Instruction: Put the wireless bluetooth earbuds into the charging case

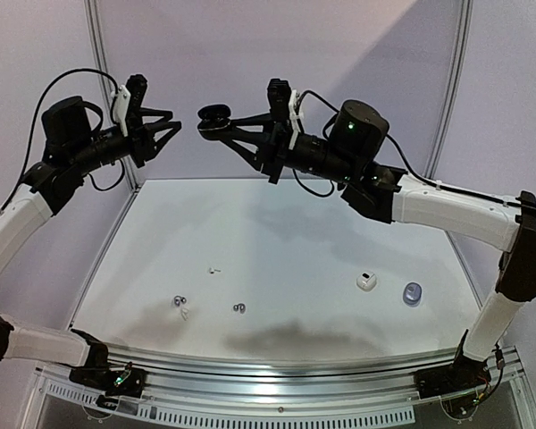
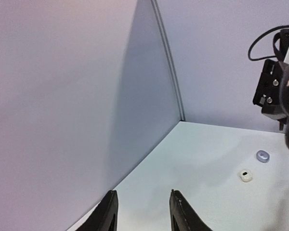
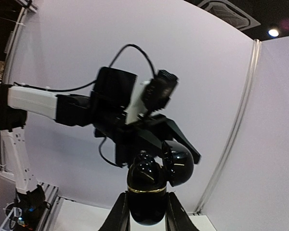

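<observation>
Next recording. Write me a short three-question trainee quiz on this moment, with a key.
1. What do the jaws of the right gripper hold?
A) an earbud
B) the black charging case, lid open
C) nothing
2. True or false: the jaws of the left gripper stand apart with nothing between them.
3. How many cases lie on the table?

Key:
1. B
2. True
3. Two: the white case and the bluish case, side by side on the table's right part.
</observation>
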Controlling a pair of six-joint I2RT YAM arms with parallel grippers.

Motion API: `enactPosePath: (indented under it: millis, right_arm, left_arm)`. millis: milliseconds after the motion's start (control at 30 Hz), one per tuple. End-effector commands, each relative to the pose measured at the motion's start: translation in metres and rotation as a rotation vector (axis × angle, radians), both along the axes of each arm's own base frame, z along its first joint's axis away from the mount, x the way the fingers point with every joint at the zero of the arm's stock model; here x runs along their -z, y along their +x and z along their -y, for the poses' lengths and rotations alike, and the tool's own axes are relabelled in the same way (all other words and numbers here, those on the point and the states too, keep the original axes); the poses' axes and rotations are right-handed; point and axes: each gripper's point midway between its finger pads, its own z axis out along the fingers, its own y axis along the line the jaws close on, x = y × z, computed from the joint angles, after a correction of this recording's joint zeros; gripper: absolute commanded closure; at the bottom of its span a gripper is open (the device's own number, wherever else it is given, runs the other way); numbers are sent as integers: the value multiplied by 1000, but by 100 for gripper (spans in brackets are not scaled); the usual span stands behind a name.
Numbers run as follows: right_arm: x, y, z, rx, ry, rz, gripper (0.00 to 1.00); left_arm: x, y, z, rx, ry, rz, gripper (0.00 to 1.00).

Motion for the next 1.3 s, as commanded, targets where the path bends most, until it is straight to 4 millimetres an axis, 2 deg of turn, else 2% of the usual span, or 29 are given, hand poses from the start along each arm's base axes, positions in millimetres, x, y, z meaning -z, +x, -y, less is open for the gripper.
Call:
enactPosePath:
  millis: [0, 133, 167, 367, 567, 700, 867, 1000, 1100, 1200, 1267]
  right_arm:
    - [-13, -34, -3, -167, -22, -9, 100]
    - [-9, -35, -10, -186, -42, -24, 100]
    - [-7, -34, -11, -184, -44, -31, 100]
    - [3, -27, -17, -167, -69, -64, 100]
    - [13, -25, -23, -183, -108, -90, 100]
    - [17, -14, -25, -142, -112, -114, 100]
    - [17, -7, -24, -116, -100, -124, 100]
    - [20, 3, -25, -87, -114, -144, 100]
    - [27, 11, -25, -65, -128, -170, 100]
    - [29, 15, -24, -53, -127, -184, 100]
    - [30, 23, -22, -31, -125, -203, 100]
  left_arm:
    - [-6, -9, 28, 228, -83, -113, 62]
    - [-13, -17, 44, 360, -84, -91, 68]
    - [-20, -21, 47, 387, -84, -50, 69]
    - [-21, -41, 66, 471, -34, 24, 70]
    - [-30, -44, 67, 489, -44, 55, 72]
    - [-24, -58, 72, 534, -18, 66, 74]
    - [-2, -76, 76, 556, 54, 93, 75]
    - [-2, -87, 79, 564, 89, 161, 75]
    - [-9, -85, 76, 518, 96, 220, 75]
    - [-8, -78, 73, 466, 109, 218, 74]
    - [-8, -66, 69, 395, 104, 191, 66]
